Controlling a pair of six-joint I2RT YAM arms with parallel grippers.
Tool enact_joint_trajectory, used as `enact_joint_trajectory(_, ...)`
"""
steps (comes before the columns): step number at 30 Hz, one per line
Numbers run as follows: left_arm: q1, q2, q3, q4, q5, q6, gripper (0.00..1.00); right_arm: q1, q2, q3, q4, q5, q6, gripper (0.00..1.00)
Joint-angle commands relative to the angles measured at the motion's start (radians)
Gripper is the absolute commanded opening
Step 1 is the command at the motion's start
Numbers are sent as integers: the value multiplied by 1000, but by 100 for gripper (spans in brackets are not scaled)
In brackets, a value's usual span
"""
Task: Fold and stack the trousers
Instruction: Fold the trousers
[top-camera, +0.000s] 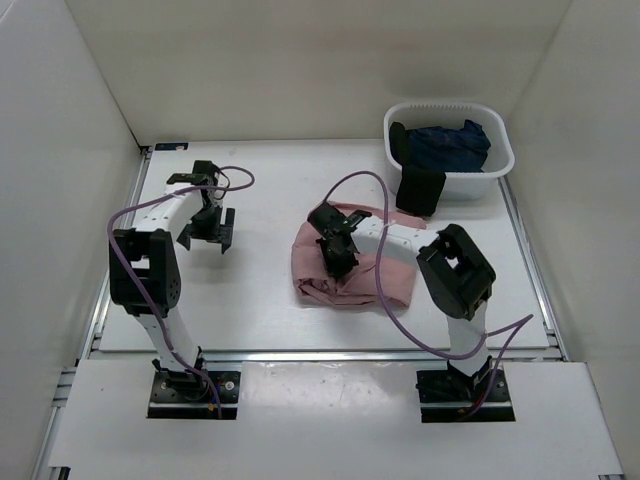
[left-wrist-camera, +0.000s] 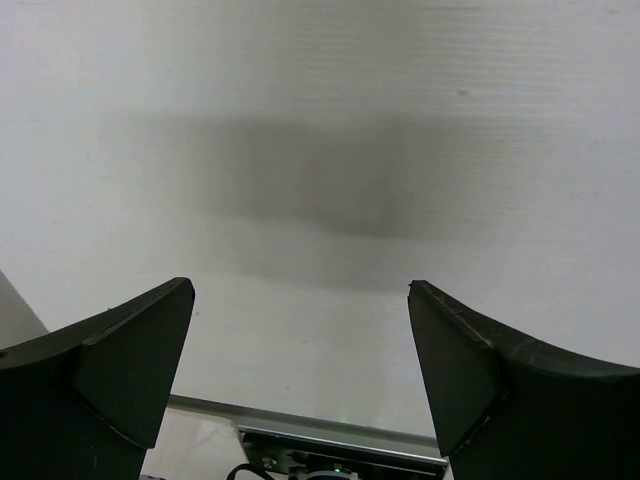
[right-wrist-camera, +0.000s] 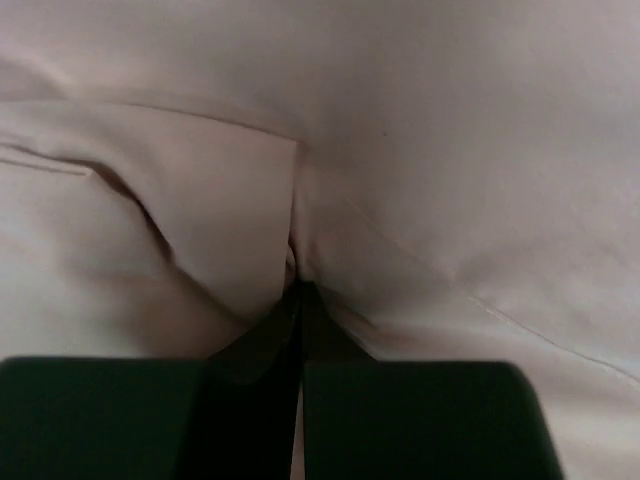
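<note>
The dusty-pink trousers (top-camera: 398, 276) lie folded in a compact bundle on the white table, right of centre. My right gripper (top-camera: 340, 264) is down on the bundle's left part. In the right wrist view its jaws (right-wrist-camera: 298, 288) are shut together, with pink fabric (right-wrist-camera: 450, 150) pinched at the tips and creases running into them. My left gripper (top-camera: 207, 240) hovers over bare table at the left, well apart from the trousers. In the left wrist view it (left-wrist-camera: 300, 292) is wide open and empty.
A white basket (top-camera: 498, 168) stands at the back right, holding dark blue clothes (top-camera: 447, 146). A black garment (top-camera: 420, 190) hangs over its front wall. White walls enclose the table. A purple cable loops over each arm.
</note>
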Motion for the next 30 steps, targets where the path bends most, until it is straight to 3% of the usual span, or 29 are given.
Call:
enact_joint_trajectory(1,-17,-52,33,-16,94,-6,100,19,2,51,-9,-63,-88,0)
enact_joint_trajectory(5,-71,-98,69,-38,176,-6,100,80,14,99,-21,-94,-179,0)
enact_joint_trajectory(8,-100,-108,97,-38,218,-6,100,140,-33,111,-44,-24,-227,0)
enact_joint_trajectory(10,-110,-74,137,-38,218,-6,100,151,-111,65,-44,75,-210,12)
enact_joint_trajectory(14,-110,72,422,-38,296,-6,100,151,-254,-74,-18,209,-170,28)
enact_joint_trajectory(15,-123,111,485,-38,319,-6,100,163,-291,-75,-9,220,-170,38)
enact_joint_trajectory(17,-165,220,651,-38,383,-6,100,198,-302,-75,2,231,-205,47)
enact_joint_trajectory(18,-183,250,694,-38,407,-6,100,211,-311,-46,14,217,-225,55)
enact_joint_trajectory(22,-260,345,769,-4,480,-6,100,274,-221,62,-10,151,-314,69)
enact_joint_trajectory(30,-272,432,757,22,658,-6,100,295,-80,108,13,79,-343,72)
